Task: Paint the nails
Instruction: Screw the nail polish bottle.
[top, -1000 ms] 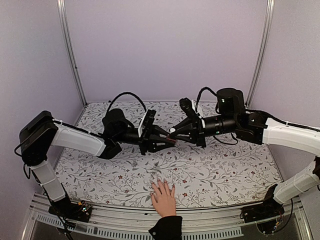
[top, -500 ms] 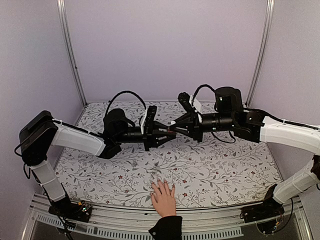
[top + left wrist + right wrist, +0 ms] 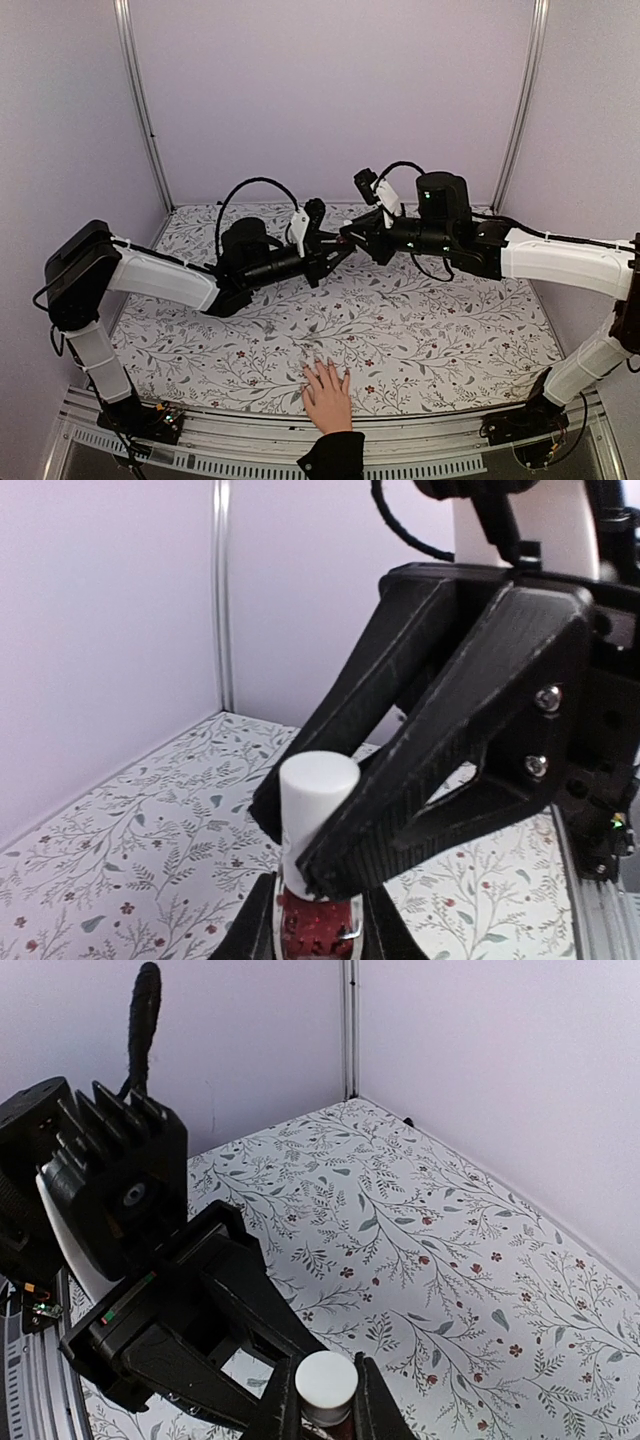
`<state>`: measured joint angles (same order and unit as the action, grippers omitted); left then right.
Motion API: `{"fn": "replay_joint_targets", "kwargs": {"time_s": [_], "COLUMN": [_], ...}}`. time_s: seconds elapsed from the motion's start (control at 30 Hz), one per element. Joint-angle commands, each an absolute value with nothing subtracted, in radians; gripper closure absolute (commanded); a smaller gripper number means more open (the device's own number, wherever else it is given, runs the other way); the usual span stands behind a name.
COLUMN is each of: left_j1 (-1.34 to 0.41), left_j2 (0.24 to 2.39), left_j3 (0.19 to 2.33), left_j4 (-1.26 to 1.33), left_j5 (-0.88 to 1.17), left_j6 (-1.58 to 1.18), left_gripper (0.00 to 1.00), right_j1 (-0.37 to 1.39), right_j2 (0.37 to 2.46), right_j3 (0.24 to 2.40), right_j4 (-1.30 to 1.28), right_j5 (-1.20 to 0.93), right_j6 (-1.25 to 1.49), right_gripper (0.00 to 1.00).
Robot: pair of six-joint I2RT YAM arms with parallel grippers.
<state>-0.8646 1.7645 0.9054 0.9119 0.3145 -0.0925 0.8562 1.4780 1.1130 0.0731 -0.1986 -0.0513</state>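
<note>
Robot arms meet in mid-air above a floral-patterned table, seen from overhead; left gripper and right gripper point at each other, tips together around one small item. From the left wrist camera: the left gripper's jaws are pinched on a small dark-red bottle, held upright; the right gripper's black fingers clamp the bottle's white cap from either side. The right wrist camera shows the same grip from behind the fingers, with the cap squeezed between that gripper's two fingertips. Well apart from the bottle, at the table's near edge between the two arm bases, a light-skinned hand lies flat, palm down, fingers pointing toward the back; a black sleeve cuff covers the wrist; the nails tip those fingers, too small to make out in detail.
</note>
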Motion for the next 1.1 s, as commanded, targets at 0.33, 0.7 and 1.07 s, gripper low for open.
{"fn": "replay_joint_targets", "kwargs": {"time_s": [0.33,0.7,1.07], "left_j1": [-0.952,-0.93,-0.84], "left_j2": [1.841,1.788,1.665], "left_j3": [1.054,1.004,0.891], "left_j4": [0.84,0.861,0.873], "left_j5": [0.026,0.132,0.532], "left_j6": [-0.041,-0.024,-0.031], "left_gripper": [1.0,1.0,1.0], "right_j1": [0.897,0.898,0.887], "right_j2": [1.561,1.51,1.368], "right_j3": [1.171,1.149,1.101], "right_j4": [0.109,0.127,0.062], "right_j5": [-0.136,-0.203,-0.378], "right_j6": [0.035,0.011,-0.115], "right_gripper": [1.0,0.52,0.38]}}
